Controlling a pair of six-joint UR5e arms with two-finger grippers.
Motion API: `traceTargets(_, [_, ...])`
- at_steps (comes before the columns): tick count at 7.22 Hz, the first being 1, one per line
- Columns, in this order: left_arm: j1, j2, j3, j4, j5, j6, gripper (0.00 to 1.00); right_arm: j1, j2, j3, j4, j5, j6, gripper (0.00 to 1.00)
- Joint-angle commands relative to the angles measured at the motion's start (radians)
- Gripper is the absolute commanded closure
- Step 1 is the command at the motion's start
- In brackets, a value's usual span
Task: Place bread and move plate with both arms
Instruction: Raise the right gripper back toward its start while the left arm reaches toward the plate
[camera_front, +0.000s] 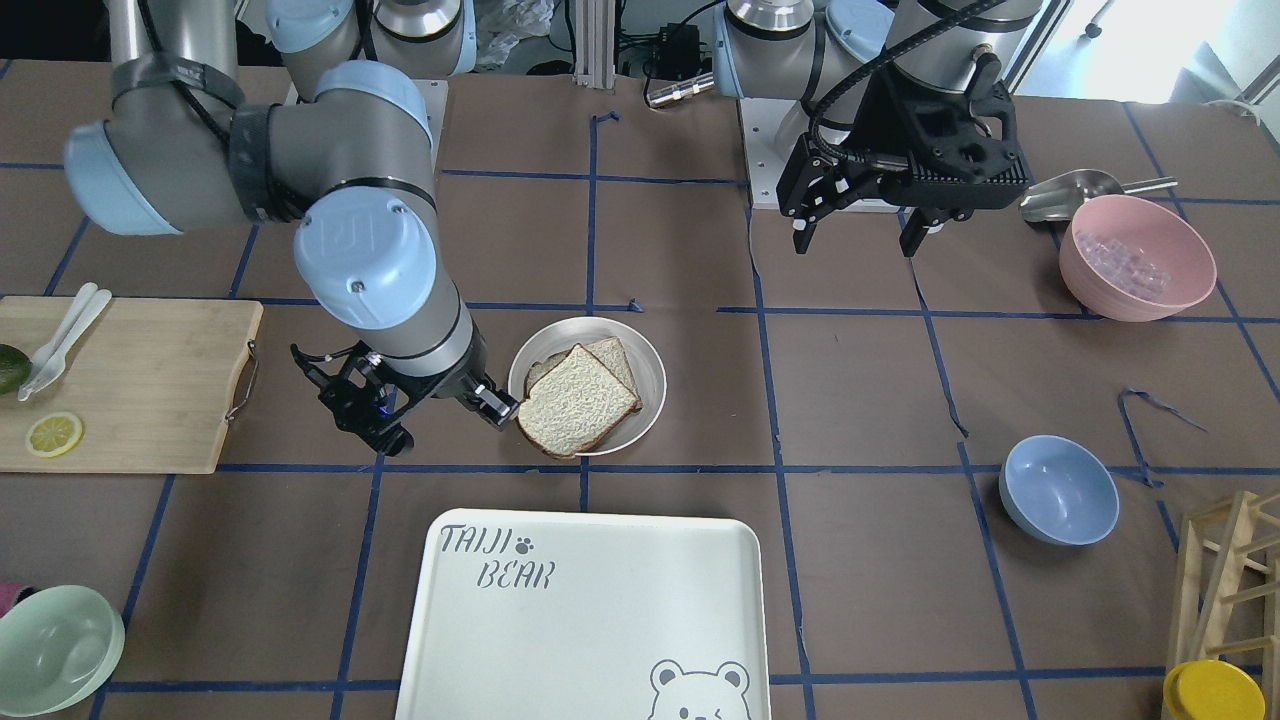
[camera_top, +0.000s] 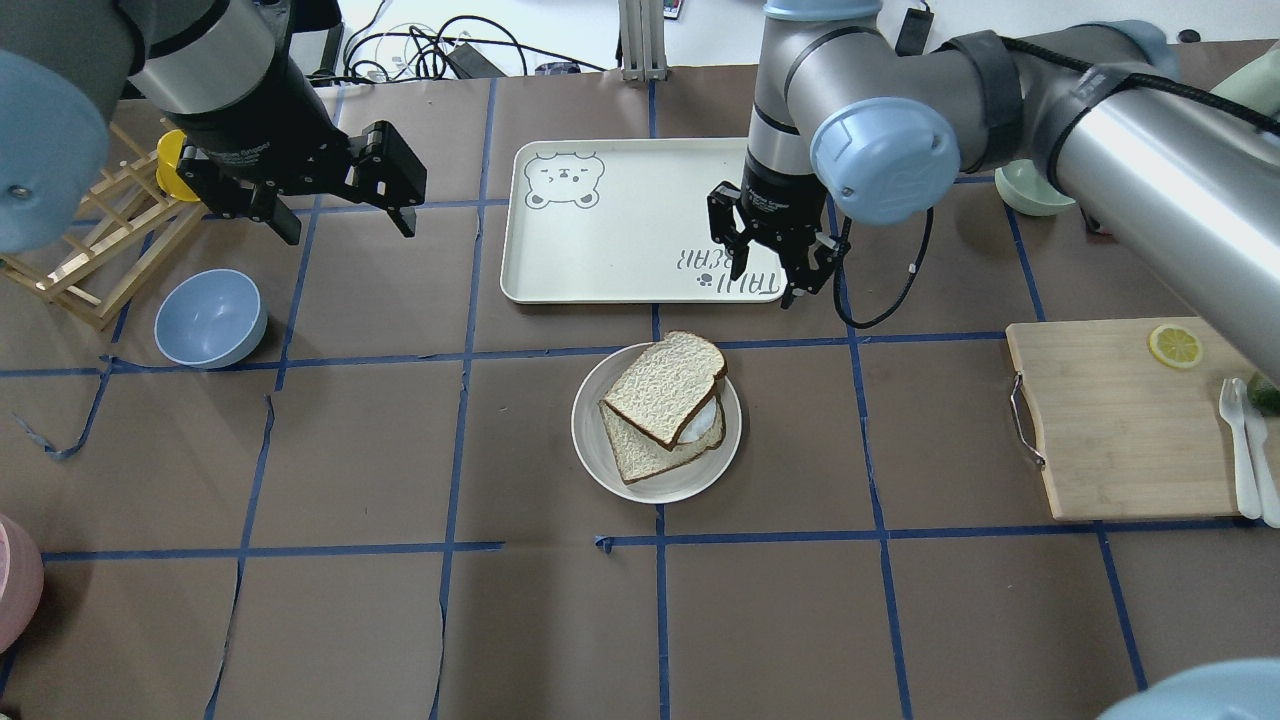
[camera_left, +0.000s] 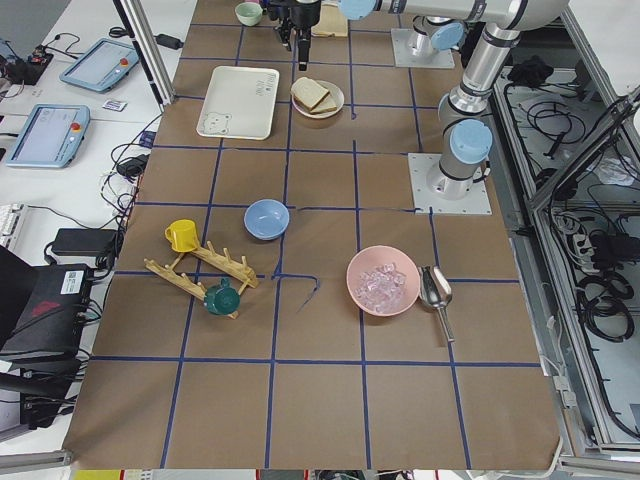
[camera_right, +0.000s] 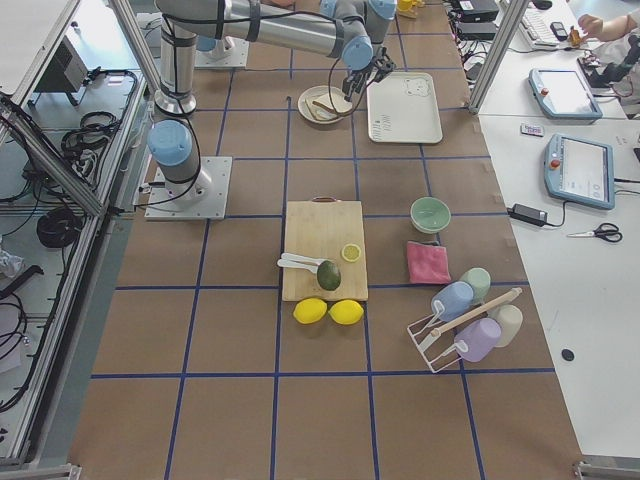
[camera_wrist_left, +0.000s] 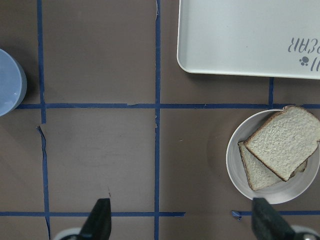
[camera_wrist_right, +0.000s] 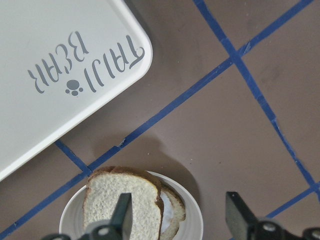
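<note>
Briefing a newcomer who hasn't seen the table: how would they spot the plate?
Find the white bear tray mid-table. The plate sits off its lettered edge, on the robot's side. It alone is round, shallow and white, holding stacked bread; the blue bowl is deeper.

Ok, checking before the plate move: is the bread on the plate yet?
On the plate: the bread lies flat atop another slice, nothing gripping it.

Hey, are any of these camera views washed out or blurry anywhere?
Exterior front-facing: top right corner blown out white. Right wrist-mounted: the right gripper looks soft, the tray lettering sharp. Left wrist-mounted: the left gripper is blurred too, the bread and plate crisp.
</note>
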Motion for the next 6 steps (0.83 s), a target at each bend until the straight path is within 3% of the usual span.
traceTargets(1, [-0.001,-0.008,-0.004,0.024,-0.001,-0.002,0.00,-0.051,-0.094,0.006,0.049,-0.044,-0.309,0.00])
traceTargets(3, [-0.001,-0.008,-0.004,0.024,-0.001,-0.005,0.00,-0.061,-0.140,0.001,0.085,-0.120,-0.491,0.00])
traceTargets(6, [-0.001,-0.078,-0.019,0.025,-0.007,-0.027,0.00,-0.062,-0.201,0.004,0.128,-0.105,-0.734,0.00])
